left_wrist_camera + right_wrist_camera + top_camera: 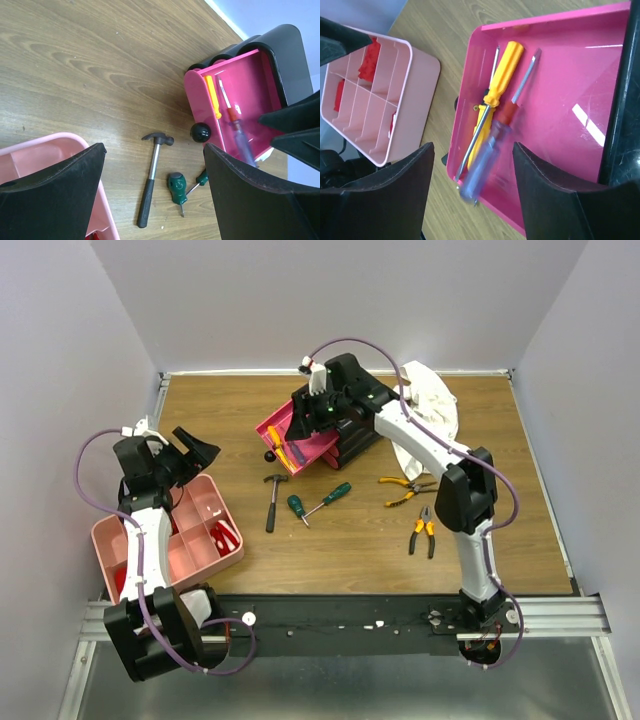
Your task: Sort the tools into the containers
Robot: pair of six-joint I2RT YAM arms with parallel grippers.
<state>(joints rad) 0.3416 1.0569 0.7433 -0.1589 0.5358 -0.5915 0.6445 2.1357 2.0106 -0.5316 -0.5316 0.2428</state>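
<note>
My right gripper point(312, 418) hangs open over the pulled-out magenta drawer point(318, 447) of the black box. In the right wrist view its jaws point(472, 150) stand wide apart. Below them a purple-handled screwdriver point(485, 157), blurred, lies loose in the drawer point(570, 75) beside yellow-handled screwdrivers point(502, 75). My left gripper point(193, 455) is open and empty above the pale-pink tray point(205, 495). On the table lie a black-handled hammer point(272, 502), two green-handled screwdrivers point(296, 506) point(336, 494) and two orange-and-black pliers point(400, 481) point(405, 499) point(425, 531).
A white cloth point(432, 405) lies behind the right arm. The tray holds red parts point(226, 537) in some compartments. The drawer's black knob point(201, 132) sticks out toward the hammer point(151, 180). The left wrist view also shows the stubby green screwdriver point(176, 186).
</note>
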